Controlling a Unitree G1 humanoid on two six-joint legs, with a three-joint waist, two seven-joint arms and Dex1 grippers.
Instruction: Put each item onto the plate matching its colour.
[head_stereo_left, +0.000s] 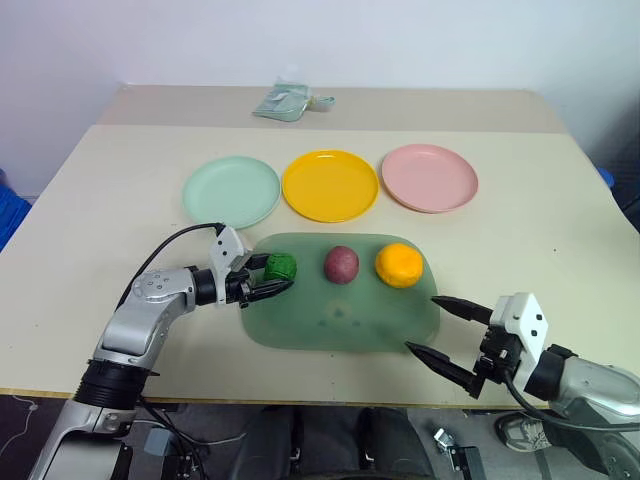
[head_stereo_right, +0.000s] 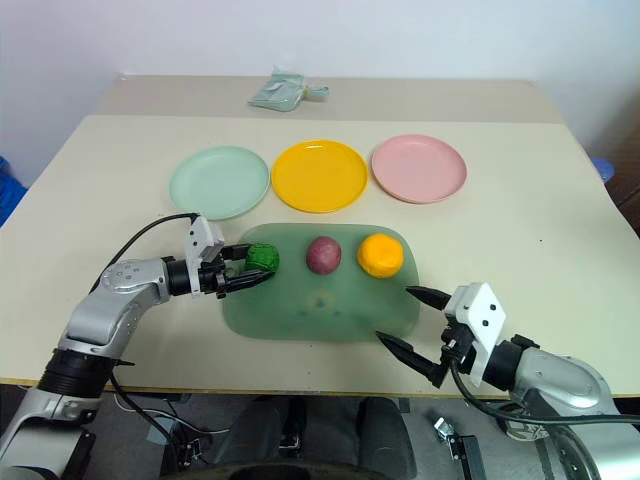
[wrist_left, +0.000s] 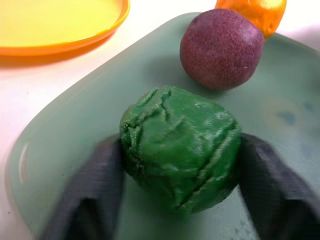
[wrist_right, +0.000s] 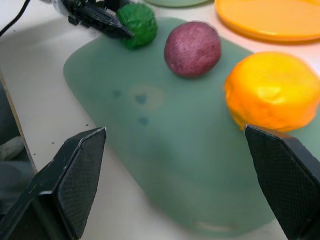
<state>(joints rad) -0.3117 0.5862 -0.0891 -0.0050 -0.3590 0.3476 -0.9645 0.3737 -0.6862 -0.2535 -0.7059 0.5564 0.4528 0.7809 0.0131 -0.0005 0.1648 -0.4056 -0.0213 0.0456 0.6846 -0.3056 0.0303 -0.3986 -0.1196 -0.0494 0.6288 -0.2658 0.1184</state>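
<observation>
On the translucent green mat (head_stereo_left: 340, 320) near the desk's (head_stereo_left: 90, 200) front edge, the three toy foods sit in a row: the dark green ridged item (head_stereo_left: 281, 266) at the left end, the maroon-purple item (head_stereo_left: 341, 264) in the middle, the orange item (head_stereo_left: 399, 265) at the right. The left end effector (head_stereo_left: 268, 278) is pinching the green item, one black finger on each side of it as the left wrist view shows, with the item resting on the mat. The right end effector (head_stereo_left: 447, 330) hangs spread wide and empty by the mat's near right corner, apart from the orange item. Beyond the mat lie the pale mint green plate (head_stereo_left: 231, 191), the yellow plate (head_stereo_left: 330, 185) and the pink plate (head_stereo_left: 429, 177), all bare. The step in hand looks like lifting the green item and carrying it to the mint plate. To do it well, the lift should go straight up first, so the item clears the mat's raised rim and does not nudge the purple neighbour just beside it. The ridged lump seems soft and round, so a centred, steady squeeze matters; an off-centre pinch could let it roll out. The carry is short, forward and slightly left, and the release should come low over the plate's middle so it does not roll off.
</observation>
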